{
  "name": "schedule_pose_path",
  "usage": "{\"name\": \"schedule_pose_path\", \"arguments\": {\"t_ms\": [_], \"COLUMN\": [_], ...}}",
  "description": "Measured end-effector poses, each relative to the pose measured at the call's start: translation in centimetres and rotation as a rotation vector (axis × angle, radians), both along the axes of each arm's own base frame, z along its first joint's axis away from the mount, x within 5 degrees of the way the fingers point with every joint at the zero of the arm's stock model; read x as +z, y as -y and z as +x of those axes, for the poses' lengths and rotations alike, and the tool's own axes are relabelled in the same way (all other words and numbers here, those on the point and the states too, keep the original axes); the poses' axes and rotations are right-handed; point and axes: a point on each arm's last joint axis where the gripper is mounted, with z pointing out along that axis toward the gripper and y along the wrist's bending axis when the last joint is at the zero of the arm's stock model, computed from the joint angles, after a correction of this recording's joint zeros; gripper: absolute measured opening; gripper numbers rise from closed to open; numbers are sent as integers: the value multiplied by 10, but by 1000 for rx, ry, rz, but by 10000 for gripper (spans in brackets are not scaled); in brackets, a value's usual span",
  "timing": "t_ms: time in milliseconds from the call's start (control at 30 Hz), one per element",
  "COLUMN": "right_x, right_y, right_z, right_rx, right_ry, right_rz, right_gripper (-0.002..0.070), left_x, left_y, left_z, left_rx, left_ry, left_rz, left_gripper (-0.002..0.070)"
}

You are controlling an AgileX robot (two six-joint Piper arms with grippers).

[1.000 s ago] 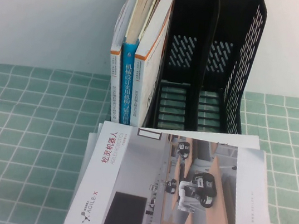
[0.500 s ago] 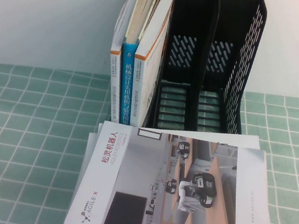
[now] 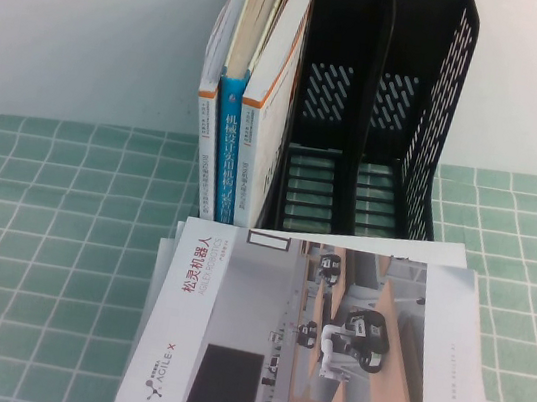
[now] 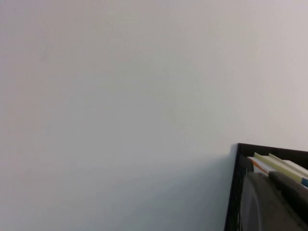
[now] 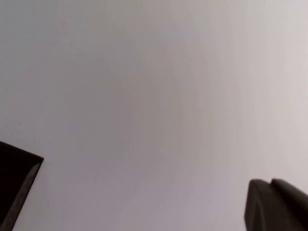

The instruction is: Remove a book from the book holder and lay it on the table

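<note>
We see three upright books [image 3: 245,107] in the black plastic book holder's [image 3: 400,130] left slot, while glossy brochures [image 3: 317,350] already lie on the green checked surface [image 3: 38,258]. Left claw [image 4: 276,202] and right claw [image 5: 276,204] point at the wall; both are fully shut. Seemingly nothing is grasped yet; next, we judge, a claw must reach a book.

Right wrist view: mostly blank white wall [image 5: 144,96]. Dark part of the right claw [image 5: 276,207] at one corner. Black book holder edge [image 5: 14,185] well apart from it.
</note>
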Motion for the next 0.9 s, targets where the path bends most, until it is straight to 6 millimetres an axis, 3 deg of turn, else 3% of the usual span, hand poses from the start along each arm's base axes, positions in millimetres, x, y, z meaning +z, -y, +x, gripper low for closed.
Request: {"name": "schedule_pose_path", "arguments": {"t_ms": [100, 233, 367, 500, 700, 900], "right_x": [19, 34, 42, 39, 29, 44], "right_y": [0, 0, -6, -8, -4, 0], "right_z": [-4, 7, 33, 65, 106, 132], "right_rx": [-9, 19, 94, 152, 157, 145], "right_ry": [13, -40, -131, -256, -423, -448], "right_rz": [-6, 25, -19, -30, -16, -14], "right_gripper": [-2, -2, -2, -2, -2, -2], "left_x": [23, 38, 36, 38, 58, 75], "left_y": [1, 2, 3, 4, 7, 22], "left_z": [-1, 9, 27, 47, 78, 106], "left_rx": [-9, -12, -14, -16, -17, -103], "left_ry": [-63, -120, -169, -247, -345, -476], "left_rz": [8, 13, -13, -25, -20, 11], "left_gripper": [-3, -3, -3, -3, -3, -3]}}
